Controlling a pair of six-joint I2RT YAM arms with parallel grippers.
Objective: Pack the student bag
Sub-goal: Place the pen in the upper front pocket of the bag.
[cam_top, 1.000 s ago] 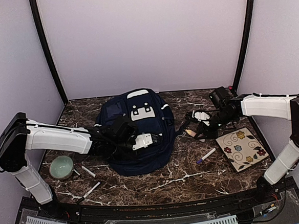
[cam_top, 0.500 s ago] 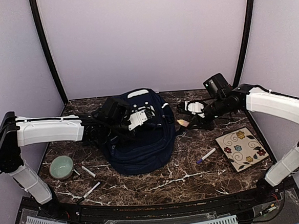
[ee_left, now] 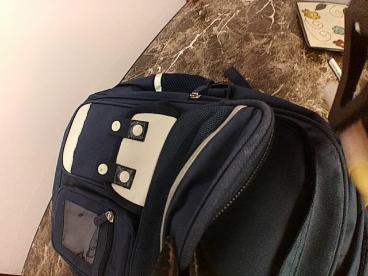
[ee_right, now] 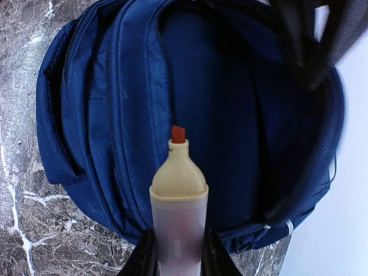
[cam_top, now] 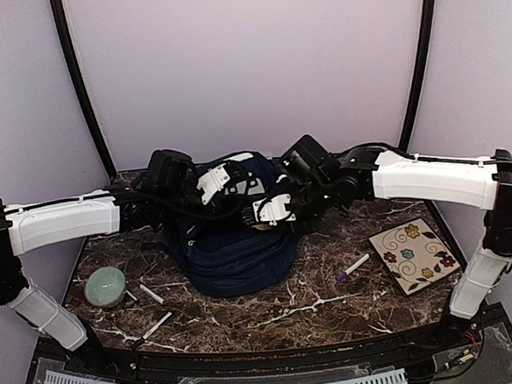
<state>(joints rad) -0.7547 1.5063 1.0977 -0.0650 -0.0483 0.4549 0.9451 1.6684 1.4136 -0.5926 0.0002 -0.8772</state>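
Left of the table: a small pale-green round bowl (cam_top: pixel 104 286) and two thin white pens (cam_top: pixel 152 294) lie on the dark marble table (cam_top: pixel 274 318), well apart from the bag and not yet packed.
Left gripper: the left gripper (ee_left: pixel 181 261) is closed on the front lip of the bag's mouth, just beside the zipper track, and holds this lip lifted.
Student bag: the large navy-blue fabric backpack (cam_top: pixel 234 255) with white patches lies in the middle of the table, toward the back wall. Its main compartment (ee_right: pixel 230 109) gapes under both grippers.
Right gripper: the right gripper (ee_right: pixel 178 253) clamps a translucent highlighter (ee_right: pixel 178 190) with a cream collar and an orange chisel tip. No cap is on the tip. It hangs over the open mouth, with the tip pointing at the dark inside.
Right of the table: a white purple-tipped pen (cam_top: pixel 353 267) and a square cream tile (cam_top: pixel 411 253) with painted flowers lie near the right arm.
Step in hand: most likely, putting the highlighter into the main compartment.
How to do it well: the left gripper should hold the lip high and tight, so that the mouth does not fall shut. The right gripper should go lower until the tip passes the zipper rim, and only then let go, over the deep middle and not over the rim. The bare tip may stain the fabric, so it should not drag along it.
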